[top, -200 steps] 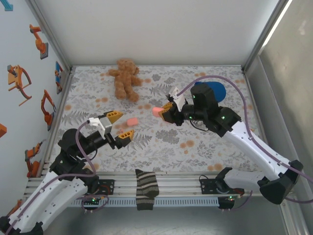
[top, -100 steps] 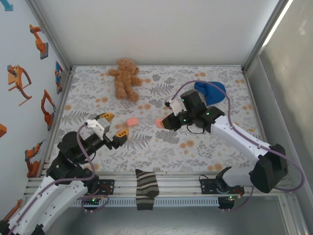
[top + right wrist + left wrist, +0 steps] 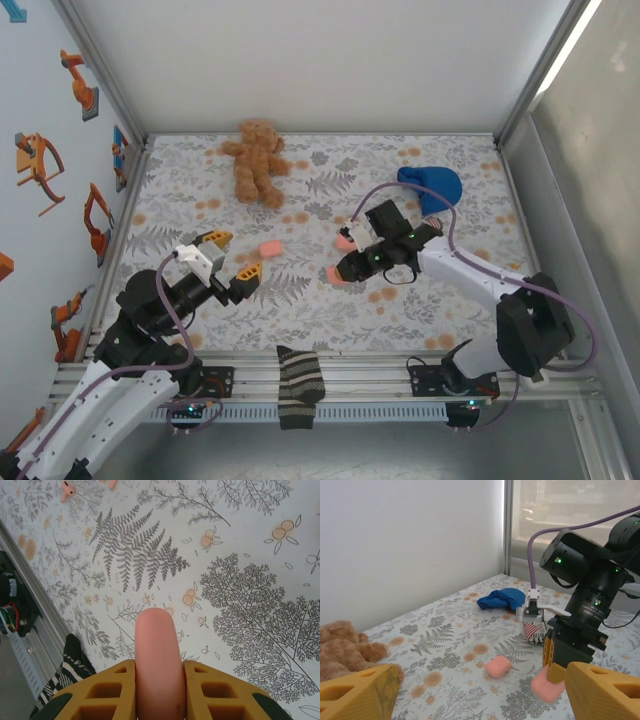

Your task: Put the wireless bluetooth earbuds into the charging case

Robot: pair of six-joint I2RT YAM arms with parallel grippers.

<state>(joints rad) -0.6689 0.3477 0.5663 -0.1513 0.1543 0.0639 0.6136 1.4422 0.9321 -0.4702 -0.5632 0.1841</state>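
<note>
The right tool (image 3: 159,666) is clamped on a pink charging case (image 3: 156,645), pinching its two long sides with the rounded end sticking out ahead. It sits low over the patterned surface (image 3: 400,312); it does not touch yet. The case looks closed, so the step in hand is probably placing it where it can be opened. That goes best if it comes down flat and square, is released only once it rests, and ends near the earbuds rather than on them.

The earbuds (image 3: 65,489) are tiny salmon-pink pieces lying loose on the surface, well apart from the held case – small, smooth and likely to skid.

The left tool (image 3: 234,257) hangs wide open, holding nothing, near a second pink case (image 3: 268,248) – ready to steady things.
</note>
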